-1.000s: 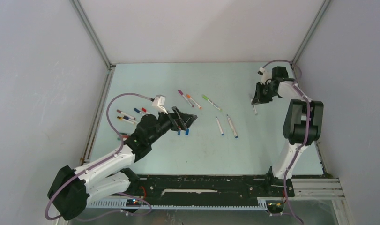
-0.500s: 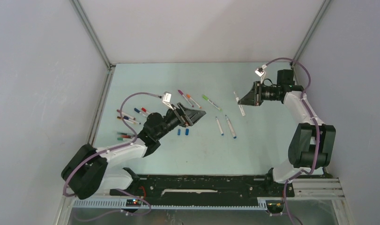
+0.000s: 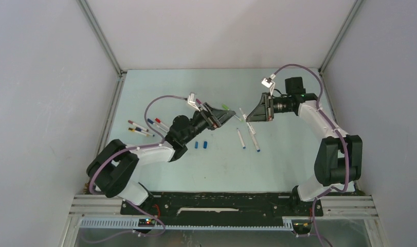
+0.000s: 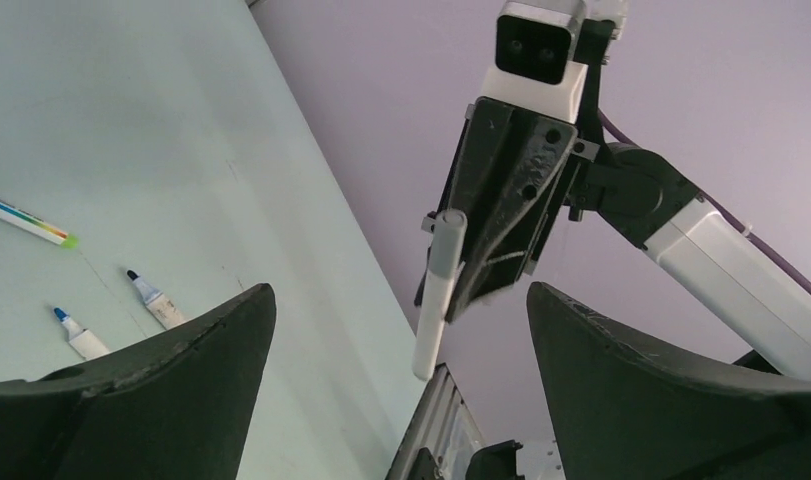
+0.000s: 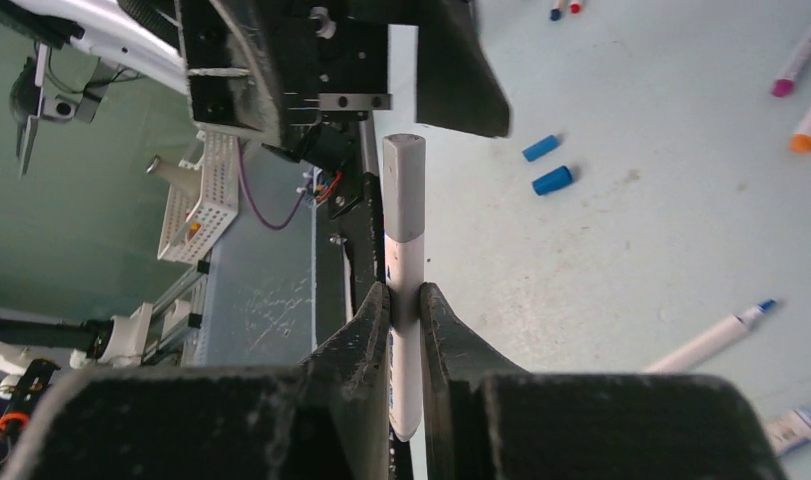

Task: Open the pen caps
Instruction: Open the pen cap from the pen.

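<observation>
Pen cap [image 5: 403,190], grey, sits on a white pen [image 5: 406,255]. The right end effector [image 5: 405,297] pinches the pen by its barrel, up off the tabletop [image 3: 278,159]. The capped tip points at the left end effector [image 4: 396,300], which is spread wide, close by but not touching. Two blue caps [image 3: 197,145] lie on the tabletop near the left end effector.

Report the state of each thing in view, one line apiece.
right hand, shut on the held pen.
held pen, raised off the table, grey cap on.
left hand, open wide, empty, facing the held pen.
two blue caps, off, loose on the table.
two white pens, uncapped, tips bare, lying on the table.
</observation>
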Controlling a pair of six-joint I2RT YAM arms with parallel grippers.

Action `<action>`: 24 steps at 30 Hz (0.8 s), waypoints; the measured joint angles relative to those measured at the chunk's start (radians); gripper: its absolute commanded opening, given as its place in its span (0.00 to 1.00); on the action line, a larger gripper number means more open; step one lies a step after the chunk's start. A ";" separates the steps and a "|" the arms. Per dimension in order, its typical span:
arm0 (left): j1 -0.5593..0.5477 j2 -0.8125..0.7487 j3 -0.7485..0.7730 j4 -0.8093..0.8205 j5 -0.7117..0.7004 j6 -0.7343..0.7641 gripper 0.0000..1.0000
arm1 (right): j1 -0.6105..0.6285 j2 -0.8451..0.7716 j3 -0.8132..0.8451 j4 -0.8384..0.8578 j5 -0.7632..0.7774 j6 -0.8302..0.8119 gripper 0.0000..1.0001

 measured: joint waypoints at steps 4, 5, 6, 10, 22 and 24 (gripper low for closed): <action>-0.008 0.044 0.016 0.013 -0.005 -0.023 0.90 | 0.050 0.002 0.000 0.000 0.000 -0.003 0.00; -0.009 0.051 0.018 0.012 -0.007 -0.025 0.89 | 0.055 0.002 0.000 0.000 0.000 -0.003 0.00; -0.010 0.058 0.021 0.009 -0.008 -0.027 0.87 | 0.064 0.004 0.000 0.000 0.000 -0.003 0.00; -0.014 0.068 0.039 0.002 -0.015 -0.031 0.78 | 0.086 0.008 0.000 0.000 0.002 -0.004 0.00; -0.019 0.082 0.080 -0.014 -0.018 -0.031 0.62 | 0.103 0.026 0.000 0.001 0.018 -0.006 0.00; -0.022 0.088 0.085 -0.020 -0.016 -0.031 0.60 | 0.103 0.028 0.000 0.001 0.019 -0.006 0.00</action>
